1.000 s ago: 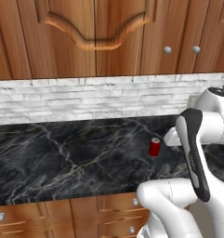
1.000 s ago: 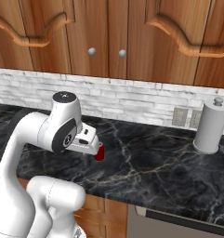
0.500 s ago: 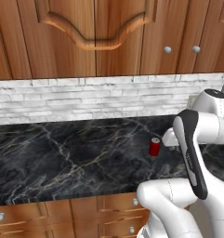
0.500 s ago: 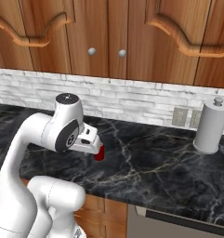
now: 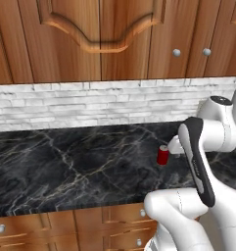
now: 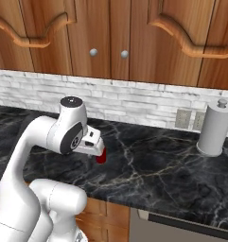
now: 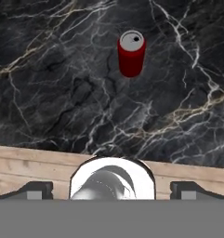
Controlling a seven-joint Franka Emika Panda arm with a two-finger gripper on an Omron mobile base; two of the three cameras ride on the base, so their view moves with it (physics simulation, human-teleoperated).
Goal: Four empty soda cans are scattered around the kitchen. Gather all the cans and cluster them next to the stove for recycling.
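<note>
Left base view: you have one soda can (image 5: pixel 162 155) upright on the black marble counter (image 5: pixel 70 166), right of centre, just left of the white arm's wrist. Brick backsplash (image 5: pixel 90 103) and wood cabinets (image 5: pixel 90 39) fill the upper half, drawers along the bottom.

Right base view: the soda can (image 6: pixel 101 157) sits lower left of centre, its top hidden by the hand just above it. A grey paper towel holder (image 6: pixel 214 127) stands at the right edge, a wall outlet (image 6: pixel 182 118) beside it.

Hand view: your gripper (image 7: pixel 111 190) is spread wide with nothing between its tips (both at the bottom corners). The soda can (image 7: pixel 131 54) stands upright at upper centre, apart from the tips, silvery top visible.
</note>
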